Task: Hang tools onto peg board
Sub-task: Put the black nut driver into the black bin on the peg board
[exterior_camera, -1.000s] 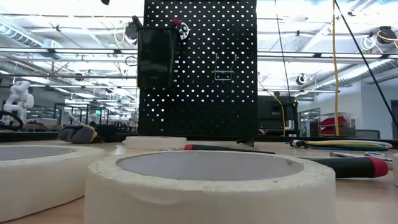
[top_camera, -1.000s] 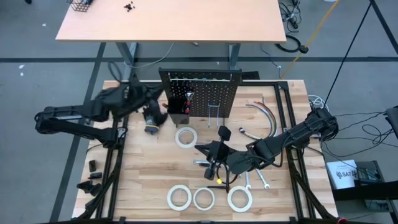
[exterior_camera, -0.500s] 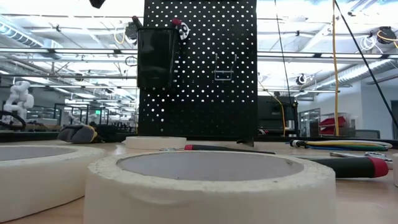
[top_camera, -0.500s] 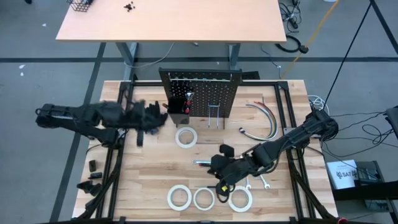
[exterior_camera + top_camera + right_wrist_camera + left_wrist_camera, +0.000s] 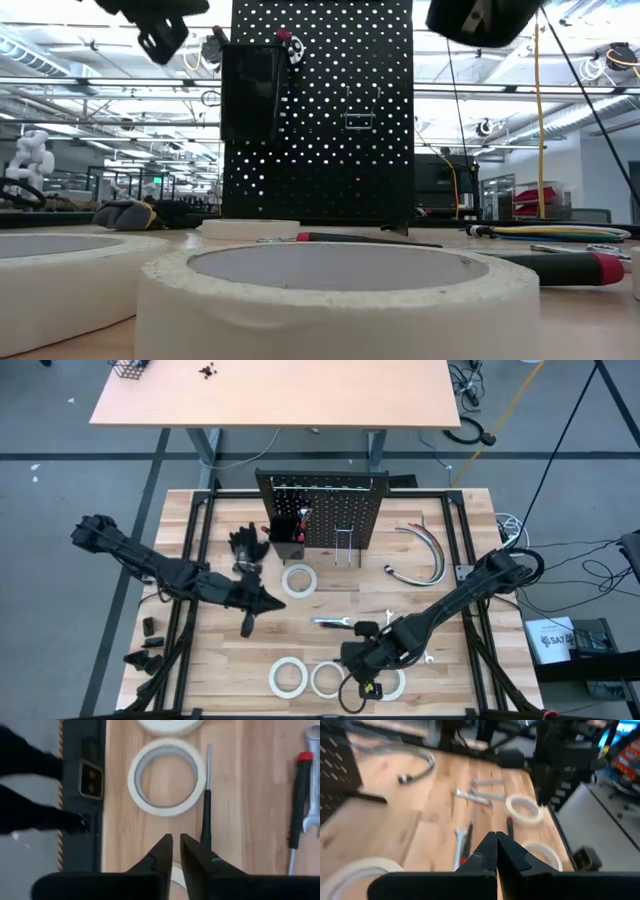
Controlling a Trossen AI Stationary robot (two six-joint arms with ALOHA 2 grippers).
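left gripper (image 5: 250,622): lower left of centre, fingers pressed together, empty | right gripper (image 5: 352,695): bottom centre over tape rolls (image 5: 327,679), fingers a slit apart, holding nothing | peg board (image 5: 322,510): upright, upper centre | wrench (image 5: 329,622): mid-table

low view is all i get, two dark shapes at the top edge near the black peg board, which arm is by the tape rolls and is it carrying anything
observer: the right gripper hangs over the front row of white ring-shaped tape rolls, near the table's front edge.
operator: holding anything
observer: no, its fingers stand barely parted with nothing between them.
operator: and the left one
observer: the left gripper is over bare wood, in front of the black gloves, shut and empty.
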